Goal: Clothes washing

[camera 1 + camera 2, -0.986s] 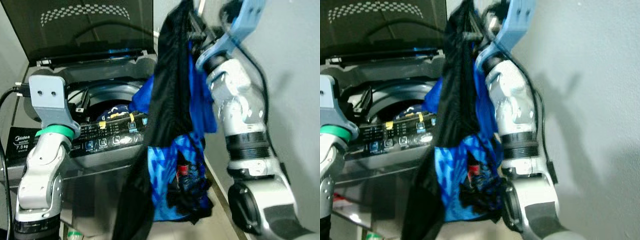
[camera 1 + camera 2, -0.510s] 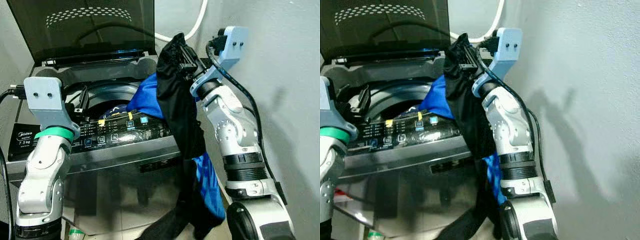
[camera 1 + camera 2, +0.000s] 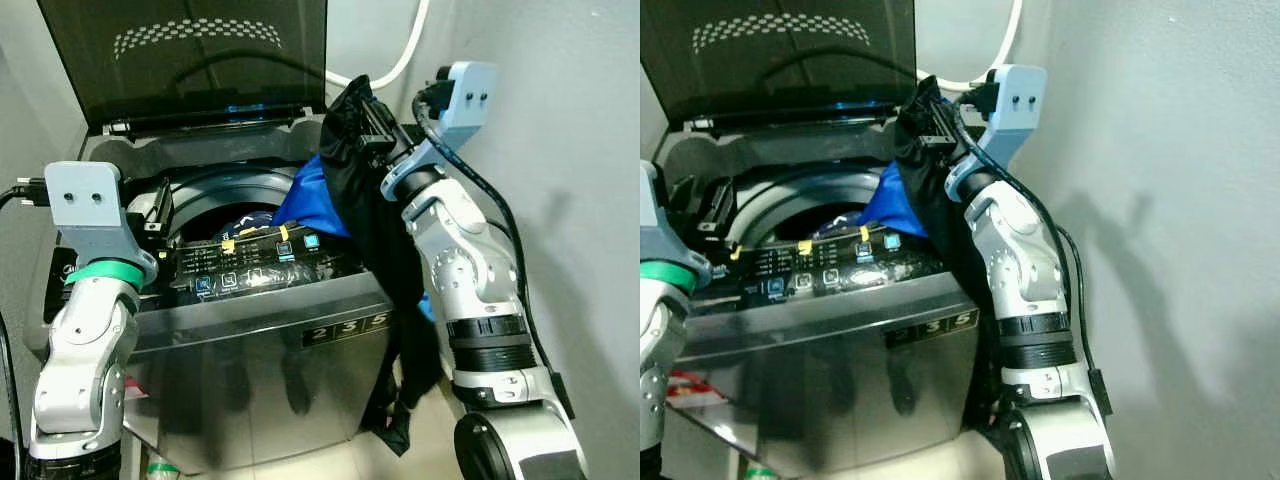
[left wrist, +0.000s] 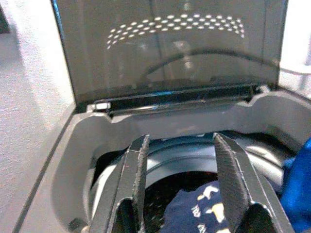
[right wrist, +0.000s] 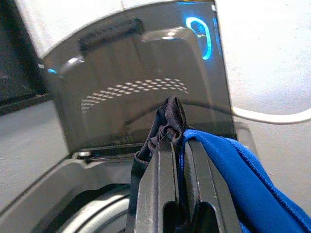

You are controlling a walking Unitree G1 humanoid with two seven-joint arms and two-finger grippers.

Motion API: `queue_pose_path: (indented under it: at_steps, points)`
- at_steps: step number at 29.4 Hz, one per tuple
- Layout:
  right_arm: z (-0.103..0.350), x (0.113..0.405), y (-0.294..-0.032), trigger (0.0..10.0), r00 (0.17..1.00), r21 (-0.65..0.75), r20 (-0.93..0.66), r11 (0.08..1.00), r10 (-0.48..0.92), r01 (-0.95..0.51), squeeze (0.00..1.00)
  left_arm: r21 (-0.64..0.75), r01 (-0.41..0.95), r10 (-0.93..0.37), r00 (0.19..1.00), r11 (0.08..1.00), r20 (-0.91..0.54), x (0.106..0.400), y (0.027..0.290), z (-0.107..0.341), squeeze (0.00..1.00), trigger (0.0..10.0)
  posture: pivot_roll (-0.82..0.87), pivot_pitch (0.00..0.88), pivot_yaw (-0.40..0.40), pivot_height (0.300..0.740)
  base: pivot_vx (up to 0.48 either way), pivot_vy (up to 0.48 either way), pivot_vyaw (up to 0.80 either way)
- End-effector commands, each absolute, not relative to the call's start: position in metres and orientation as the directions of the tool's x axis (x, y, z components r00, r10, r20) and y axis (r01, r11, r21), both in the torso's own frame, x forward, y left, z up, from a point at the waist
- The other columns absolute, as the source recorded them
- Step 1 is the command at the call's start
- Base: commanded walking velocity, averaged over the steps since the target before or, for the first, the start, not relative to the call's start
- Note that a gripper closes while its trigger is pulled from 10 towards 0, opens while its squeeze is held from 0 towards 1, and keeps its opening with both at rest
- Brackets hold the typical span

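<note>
Right end effector [image 3: 368,112]: clamped on black garment [image 3: 372,215], blue garment [image 3: 305,198]
Drum opening [image 3: 235,205]: lower-left of grip; garments hang vertically outside
Left end effector [image 4: 181,174]: open, empty

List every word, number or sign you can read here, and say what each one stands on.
"2 3 5": white digits on the steel front of the washing machine, just under its control panel.
Control panel icons and print: too small to read.
Dark label on the machine's front left corner: mostly hidden behind the left arm, unreadable.

place: likely home laundry corner | cue: top-load washing machine [image 3: 250,330], lid open
</note>
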State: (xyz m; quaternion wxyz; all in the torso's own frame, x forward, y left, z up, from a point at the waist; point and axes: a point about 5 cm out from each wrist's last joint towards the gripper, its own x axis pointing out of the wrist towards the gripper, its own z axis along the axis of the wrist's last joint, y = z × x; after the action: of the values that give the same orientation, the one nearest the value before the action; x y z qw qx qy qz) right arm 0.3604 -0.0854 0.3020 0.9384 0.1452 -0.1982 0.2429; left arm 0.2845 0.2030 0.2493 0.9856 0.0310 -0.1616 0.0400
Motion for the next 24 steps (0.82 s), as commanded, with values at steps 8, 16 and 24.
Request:
queue_pose_path:
  at_steps: [8, 16, 24]
  points:
    - [0.303, 0.356, -0.08, 10.0, 0.793, 0.167, 0.448, 0.833, 0.413, -0.528, 0.0, 0.049, -0.082, 0.064, 0.95, 0.995, 0.305, 0.281, 0.205, 0.247, 0.0, 10.0, 0.15, 0.035, 0.035, 0.74, 0.0, 0.049, 0.0]
    - [0.303, 0.36, -0.083, 10.0, 0.81, 0.168, 0.431, 0.846, 0.398, -0.506, 0.0, 0.052, -0.074, 0.055, 0.952, 0.996, 0.301, 0.282, 0.202, 0.245, 0.0, 10.0, 0.14, 0.033, 0.037, 0.74, 0.0, 0.0, 0.0]
    - [0.451, 0.371, -0.057, 10.0, 0.623, 0.056, 0.633, 0.776, 0.459, -0.629, 0.0, 0.06, -0.048, 0.027, 0.951, 0.997, 0.306, 0.288, 0.196, 0.244, 0.0, 10.0, 0.12, 0.021, 0.044, 0.74, 0.0, 0.0, 0.0]
